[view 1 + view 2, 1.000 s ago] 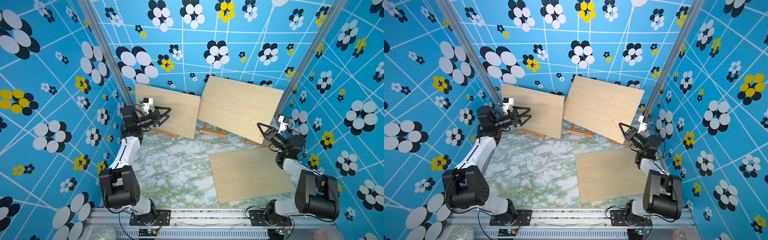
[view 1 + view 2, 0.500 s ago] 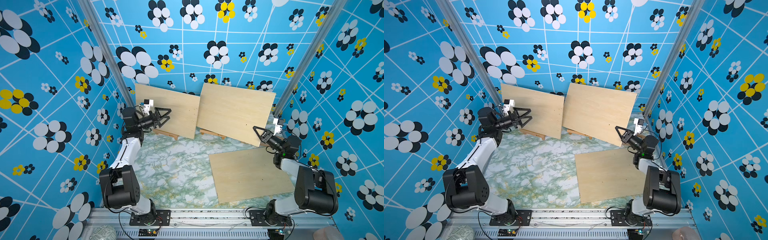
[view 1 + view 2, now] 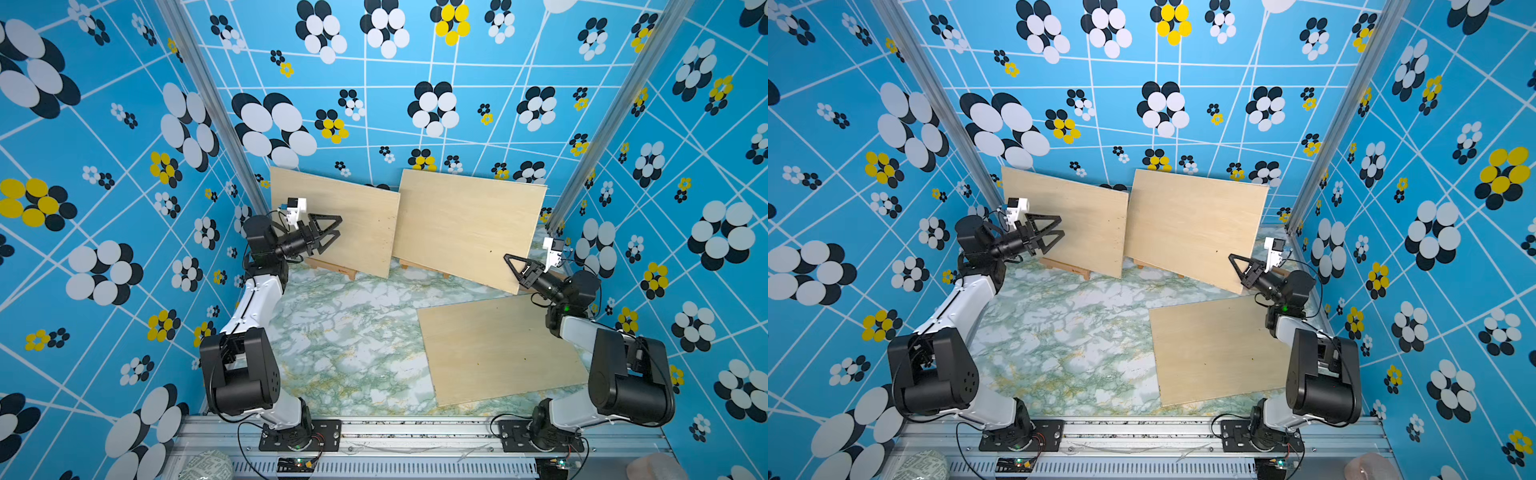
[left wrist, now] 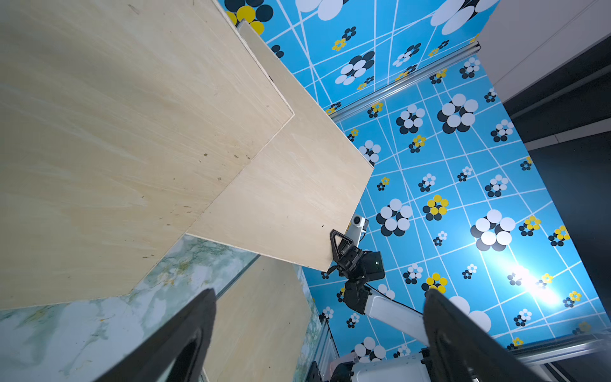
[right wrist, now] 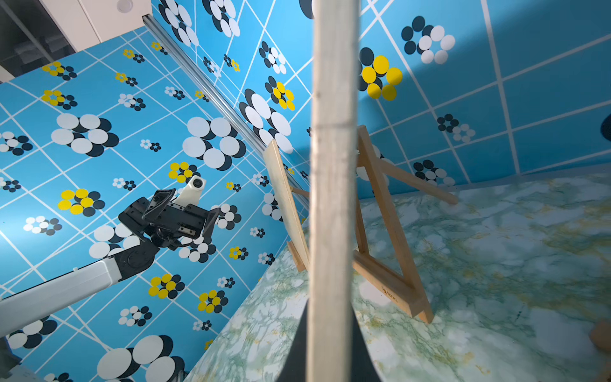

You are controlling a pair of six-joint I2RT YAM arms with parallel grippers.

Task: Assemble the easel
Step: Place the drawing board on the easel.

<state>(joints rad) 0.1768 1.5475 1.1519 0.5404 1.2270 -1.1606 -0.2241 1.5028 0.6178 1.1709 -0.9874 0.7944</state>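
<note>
- Now, in both top views, the right end effector (image 3: pixel 514 266) clamps the centre board (image 3: pixel 465 224) at its lower right corner; it sits less tilted than a second ago, closer to its easel (image 3: pixel 415 267).
- Left wrist: the left end effector (image 4: pixel 320 330) gapes empty at frame bottom.
- Right wrist: the centre board's edge bisects the frame; seating looks nearly finished.

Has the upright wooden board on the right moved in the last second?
Yes. The right board has dropped and shifted left: small back-wall flowers now show above its top edge.
</note>
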